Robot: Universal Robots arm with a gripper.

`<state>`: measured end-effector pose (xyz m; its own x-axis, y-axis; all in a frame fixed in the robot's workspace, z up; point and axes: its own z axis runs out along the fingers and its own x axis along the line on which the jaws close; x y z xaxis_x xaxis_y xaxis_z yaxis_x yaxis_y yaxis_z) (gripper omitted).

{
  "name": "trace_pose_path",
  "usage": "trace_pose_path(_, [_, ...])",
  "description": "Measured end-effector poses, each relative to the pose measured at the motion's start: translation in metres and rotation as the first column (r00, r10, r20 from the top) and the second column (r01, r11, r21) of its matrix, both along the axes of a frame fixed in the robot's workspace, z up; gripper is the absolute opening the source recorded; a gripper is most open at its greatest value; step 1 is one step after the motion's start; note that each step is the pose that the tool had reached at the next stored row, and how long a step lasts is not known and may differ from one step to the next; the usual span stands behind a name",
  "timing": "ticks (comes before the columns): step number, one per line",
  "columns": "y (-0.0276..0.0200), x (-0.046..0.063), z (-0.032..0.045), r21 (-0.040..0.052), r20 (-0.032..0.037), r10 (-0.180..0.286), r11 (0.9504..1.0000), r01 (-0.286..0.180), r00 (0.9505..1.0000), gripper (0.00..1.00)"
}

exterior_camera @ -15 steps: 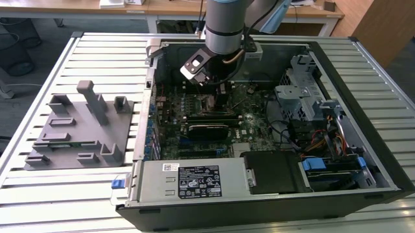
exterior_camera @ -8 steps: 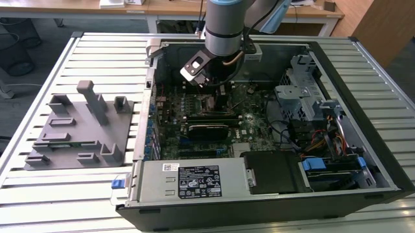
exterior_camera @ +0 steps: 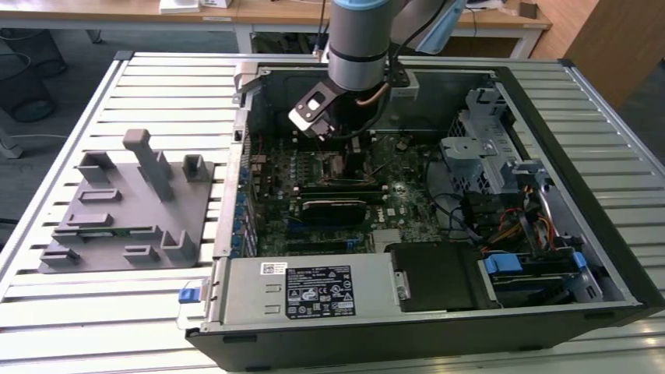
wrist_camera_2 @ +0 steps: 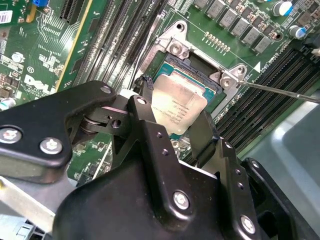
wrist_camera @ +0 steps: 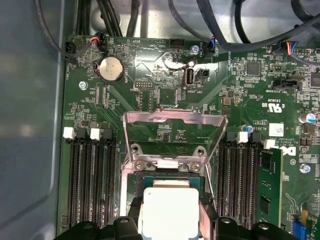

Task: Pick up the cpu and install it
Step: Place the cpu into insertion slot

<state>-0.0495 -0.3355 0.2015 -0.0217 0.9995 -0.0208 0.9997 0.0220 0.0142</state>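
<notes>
A robot arm (exterior_camera: pixel 359 47) reaches into an open computer case (exterior_camera: pixel 613 234) lying on a slatted tabletop (exterior_camera: pixel 156 86). In the exterior view it works toward the twelve o'clock end of the green motherboard (exterior_camera: pixel 311 195). In both wrist views the claw (wrist_camera_2: pixel 172 102) pinches the cpu (wrist_camera_2: pixel 177 107) (wrist_camera: pixel 170 215) by two opposite edges, one black finger on each side. The silver-topped chip sits level directly over the open socket (wrist_camera: pixel 165 177), whose metal load plate (wrist_camera: pixel 175 117) stands raised; whether it is seated cannot be told. A grey fixture tray (exterior_camera: pixel 114 218) lies at nine o'clock of the case in the exterior view.
</notes>
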Motion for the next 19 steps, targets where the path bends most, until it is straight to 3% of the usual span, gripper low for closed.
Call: trace_pose_path(19, [0.0016, -0.0009, -0.0063, -0.0001, -0.0001, 0.0, 1.0, 0.0, 1.0, 0.53])
